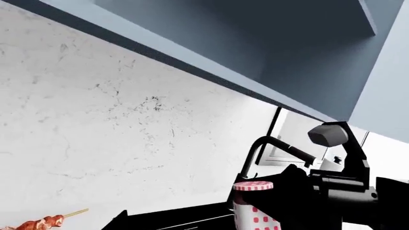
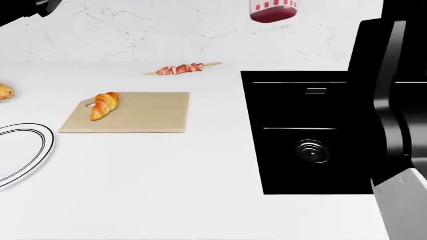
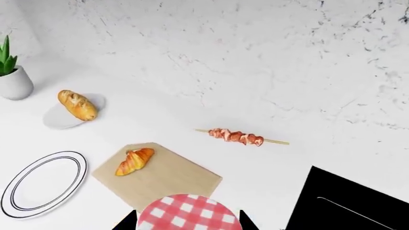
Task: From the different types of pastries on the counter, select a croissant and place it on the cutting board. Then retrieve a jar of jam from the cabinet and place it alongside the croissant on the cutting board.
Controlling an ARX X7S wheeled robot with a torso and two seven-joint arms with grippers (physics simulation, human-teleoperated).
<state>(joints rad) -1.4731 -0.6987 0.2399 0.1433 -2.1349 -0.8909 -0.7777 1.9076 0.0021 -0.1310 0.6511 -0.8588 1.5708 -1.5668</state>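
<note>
small golden-orange ridged croissant (image 2: 104,105) lying on the flat light tan wooden cutting board (image 2: 143,116), at the handle-hole end. small jar of jam (image 3: 188,213) with red-and-white gingham lid held high above the white counter (image 2: 167,170), clamped in the right gripper (image 3: 187,221), hanging to the right of the board. long golden-brown loaf (image 3: 76,105) lying well beyond the board, skewer of reddish meat chunks (image 2: 181,69) behind it. left gripper out of sight.
</note>
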